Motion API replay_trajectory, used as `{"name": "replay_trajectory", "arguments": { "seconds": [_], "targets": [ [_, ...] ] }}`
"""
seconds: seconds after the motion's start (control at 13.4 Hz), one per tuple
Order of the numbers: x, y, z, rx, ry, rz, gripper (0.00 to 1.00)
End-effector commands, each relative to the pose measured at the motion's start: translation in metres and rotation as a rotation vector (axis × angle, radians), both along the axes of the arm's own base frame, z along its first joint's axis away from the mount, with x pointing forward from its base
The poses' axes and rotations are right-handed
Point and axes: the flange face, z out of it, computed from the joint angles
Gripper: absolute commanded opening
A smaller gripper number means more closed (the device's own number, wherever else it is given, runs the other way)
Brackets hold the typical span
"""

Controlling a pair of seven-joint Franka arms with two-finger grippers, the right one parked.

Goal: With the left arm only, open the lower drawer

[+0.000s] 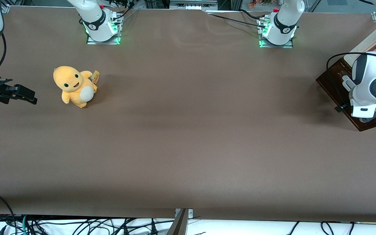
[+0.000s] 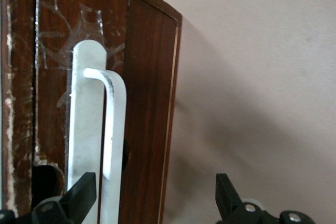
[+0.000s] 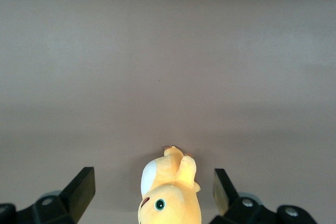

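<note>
Lower drawer (image 1: 339,85) is located at the working arm's end of the counter (image 1: 188,137), its dark brown front seen under the cabinet's cream top (image 1: 375,39). Whether it has been pulled out at all cannot be told from the front view; most of it is covered by the left arm (image 1: 372,86).

In the wrist view, the drawer front (image 2: 149,103) is seen close up with the long white bar handle (image 2: 107,140) running along it. Old tape marks are visible on the wood around the handle's mount.

The gripper (image 2: 152,203) is held right at the front, jaws spread wide. One fingertip (image 2: 79,195) is seen beside the handle on one side, the other fingertip (image 2: 226,192) well clear of the drawer's edge, over bare counter. The handle is thus between the jaws but off-centre, close to one finger; nothing is gripped.

Progress, as judged: approach done, grasp not yet made, pull not started. Left to do: jaws closed on the handle, drawer drawn out.

A yellow plush toy (image 1: 74,86) is sitting toward the parked arm's end, not involved.
</note>
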Motion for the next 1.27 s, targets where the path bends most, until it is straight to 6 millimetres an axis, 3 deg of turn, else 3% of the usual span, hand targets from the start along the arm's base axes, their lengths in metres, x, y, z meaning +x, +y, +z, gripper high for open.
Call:
{"name": "replay_trajectory", "arguments": {
  "seconds": [0.0, 0.6, 0.9, 1.2],
  "targets": [
    [-0.001, 0.005, -0.016, 0.055, -0.006, 0.024, 1.0],
    [0.014, -0.008, -0.026, 0.07, -0.037, 0.074, 1.0],
    [0.021, -0.013, -0.02, 0.066, -0.053, 0.074, 1.0],
    [0.03, -0.032, -0.018, 0.07, -0.074, 0.083, 1.0]
  ]
}}
